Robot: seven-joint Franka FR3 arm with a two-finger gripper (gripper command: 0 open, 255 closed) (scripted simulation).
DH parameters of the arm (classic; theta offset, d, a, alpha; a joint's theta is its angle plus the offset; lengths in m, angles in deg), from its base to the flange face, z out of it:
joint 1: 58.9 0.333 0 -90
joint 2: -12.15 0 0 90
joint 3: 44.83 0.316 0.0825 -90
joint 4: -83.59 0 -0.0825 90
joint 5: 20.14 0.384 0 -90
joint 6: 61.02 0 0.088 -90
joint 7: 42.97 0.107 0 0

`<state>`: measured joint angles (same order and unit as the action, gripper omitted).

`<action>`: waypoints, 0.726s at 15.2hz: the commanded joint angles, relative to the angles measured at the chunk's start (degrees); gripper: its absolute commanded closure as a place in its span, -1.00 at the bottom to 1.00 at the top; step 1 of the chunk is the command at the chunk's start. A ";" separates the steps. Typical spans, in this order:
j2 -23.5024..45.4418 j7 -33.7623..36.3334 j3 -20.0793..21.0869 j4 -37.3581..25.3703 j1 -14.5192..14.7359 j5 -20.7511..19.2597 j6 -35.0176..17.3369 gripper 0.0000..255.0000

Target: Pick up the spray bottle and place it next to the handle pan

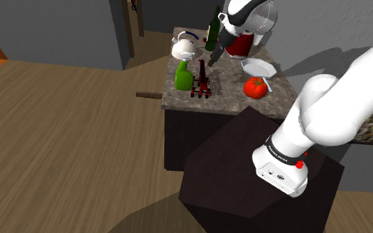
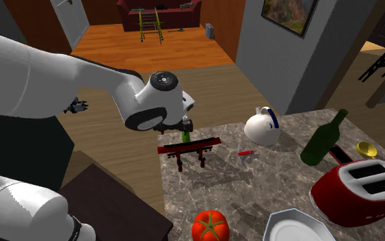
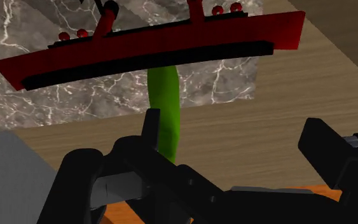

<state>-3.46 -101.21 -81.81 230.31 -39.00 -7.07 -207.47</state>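
With its claw (image 3: 234, 126) spread apart and empty, I reckon it should centre on the green spray bottle (image 3: 165, 102) and stay clear of the red rack (image 3: 171, 39) before closing.

Shoulder view looks down over the stand (image 1: 234, 155) at the counter (image 1: 228, 96); second exterior view sits close above that counter (image 2: 266, 185).

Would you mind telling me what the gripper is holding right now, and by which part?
Nothing: the gripper hangs open above the counter; the green spray bottle stands apart, untouched.
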 commanded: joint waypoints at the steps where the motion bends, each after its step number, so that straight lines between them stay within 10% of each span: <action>1: 5.73 -11.23 -5.45 -2.32 5.97 9.89 -2.29 -1.00; 4: 16.80 -30.30 -10.97 -8.40 12.06 29.41 0.10 -1.00; 6: 24.42 -40.78 -9.86 -13.02 10.64 40.42 4.00 -1.00; 11: 34.45 -51.75 -4.49 -20.17 4.87 51.59 9.23 -1.00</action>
<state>29.61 -151.47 -87.10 210.96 -33.50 42.77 -198.64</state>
